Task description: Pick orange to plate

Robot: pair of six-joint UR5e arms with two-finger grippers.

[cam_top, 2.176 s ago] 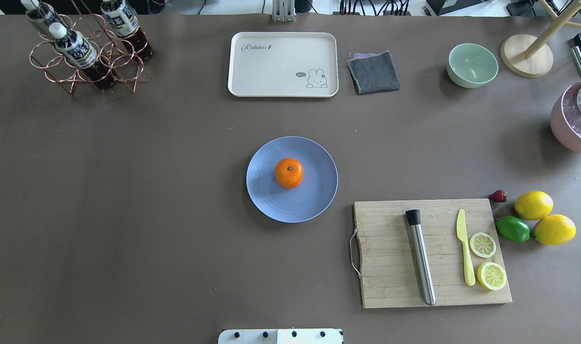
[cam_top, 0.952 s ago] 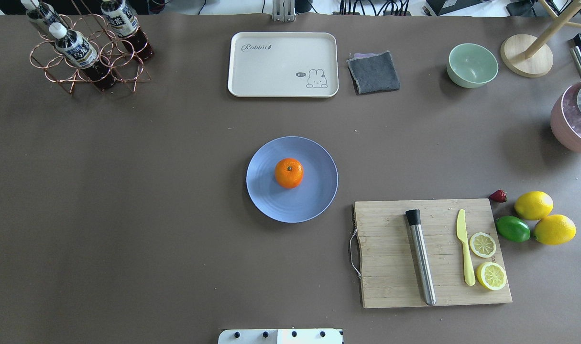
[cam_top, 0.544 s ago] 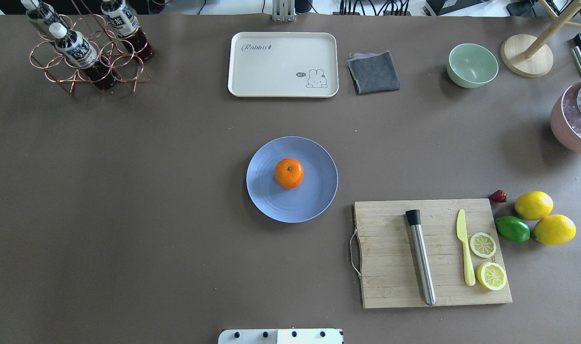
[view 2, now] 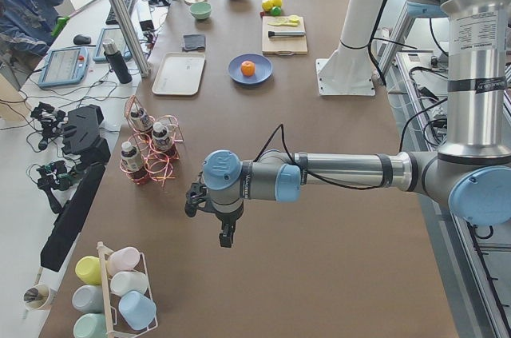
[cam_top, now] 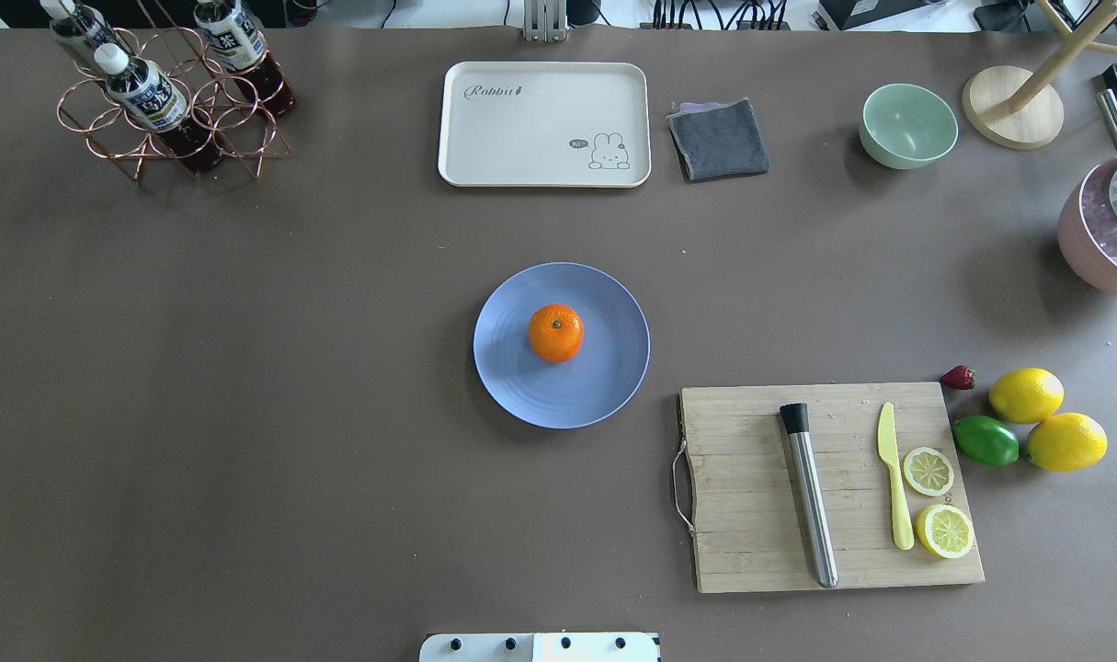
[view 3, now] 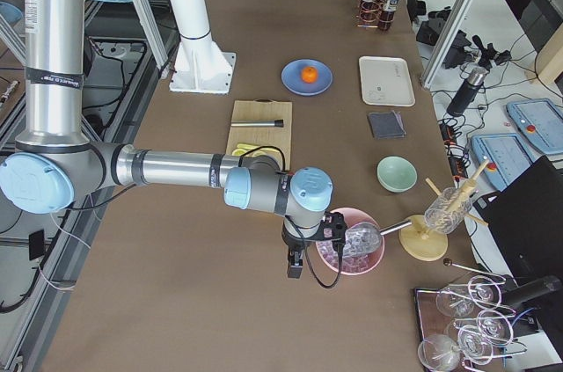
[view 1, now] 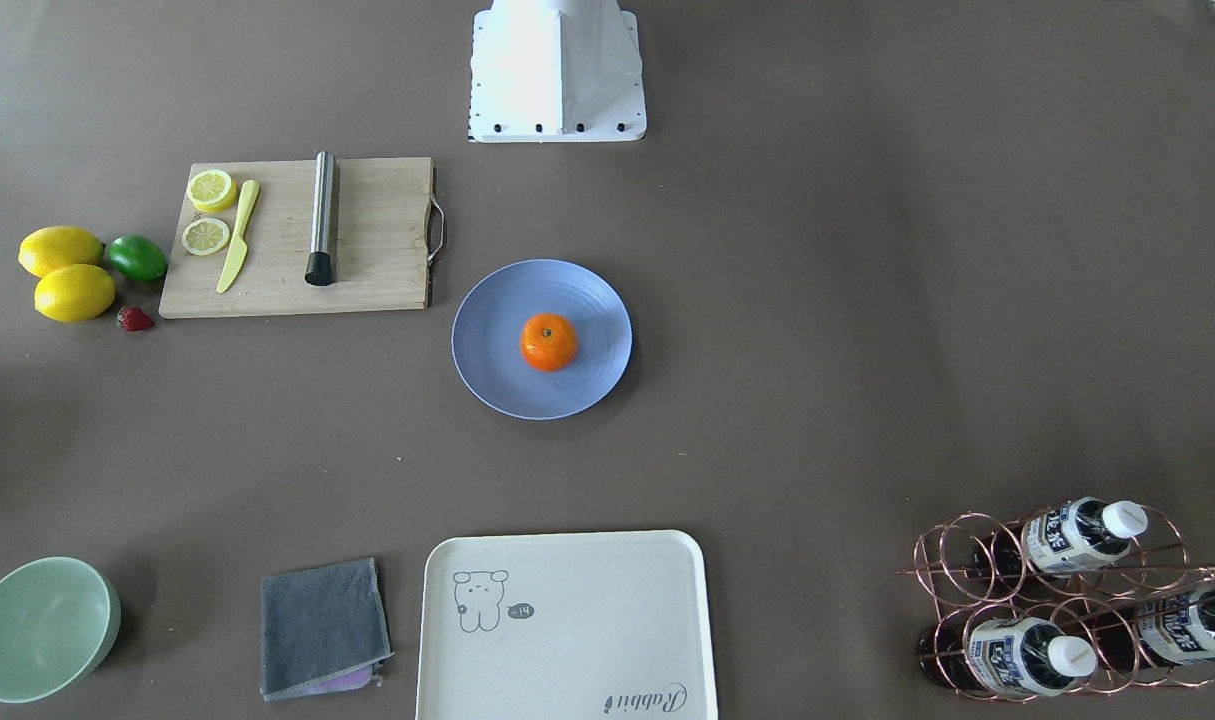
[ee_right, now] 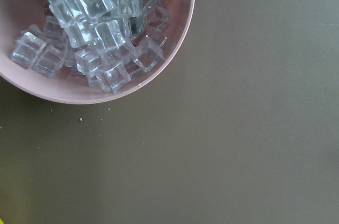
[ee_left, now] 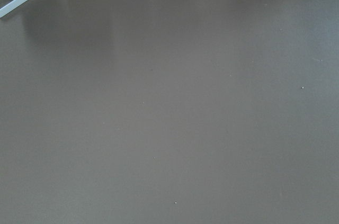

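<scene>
left arm (view 2: pixel 343 170) stretches out level, well apart from the plate (view 2: pixel 238 75) on its left side, left gripper (view 2: pixel 227 236) pointing straight down. right arm (view 3: pixel 176 168) lies level well off the plate's other side, right gripper (view 3: pixel 296 263) hanging down. both grippers are open and empty.

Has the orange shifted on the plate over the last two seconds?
No. The orange sits at the same spot on the plate, unchanged against its rim.

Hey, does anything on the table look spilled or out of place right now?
Nothing stands out. The orange sits stem up near the middle of the plate, and I see no spill or damage.
</scene>
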